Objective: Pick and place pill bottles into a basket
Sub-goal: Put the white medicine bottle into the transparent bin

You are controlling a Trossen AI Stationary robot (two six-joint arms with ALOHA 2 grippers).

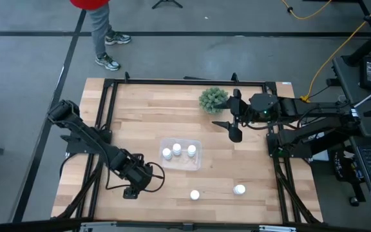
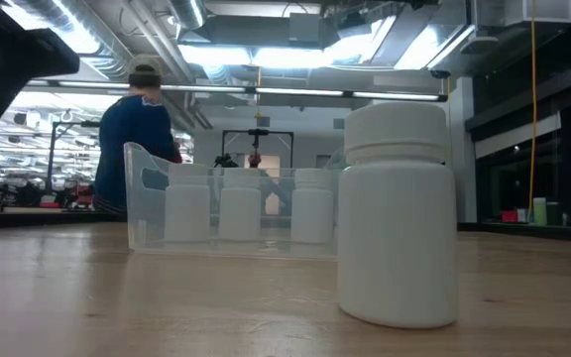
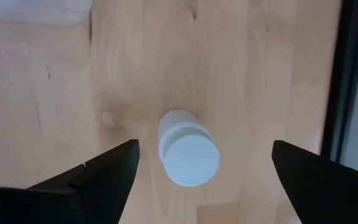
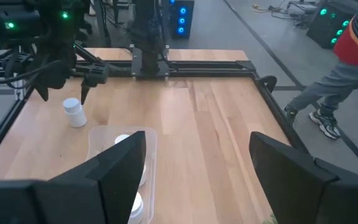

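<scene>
The left pincer (image 3: pixel 201 171) is wide open over a pill bottle (image 3: pixel 187 148) standing at the desk's (image 1: pixel 140 122) lower left in the high view. Go straight down, centered, then squeeze gently. The right pincer (image 1: pixel 235 133) waits open at upper right.

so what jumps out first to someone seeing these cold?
The clear basket mid-table, with three white pill bottles standing in a row inside. Next, the left gripper, open above a lone bottle on the wood, its fingers wide on either side. Two more bottles stand loose near the front edge, and the right gripper waits open by the green plant.
</scene>
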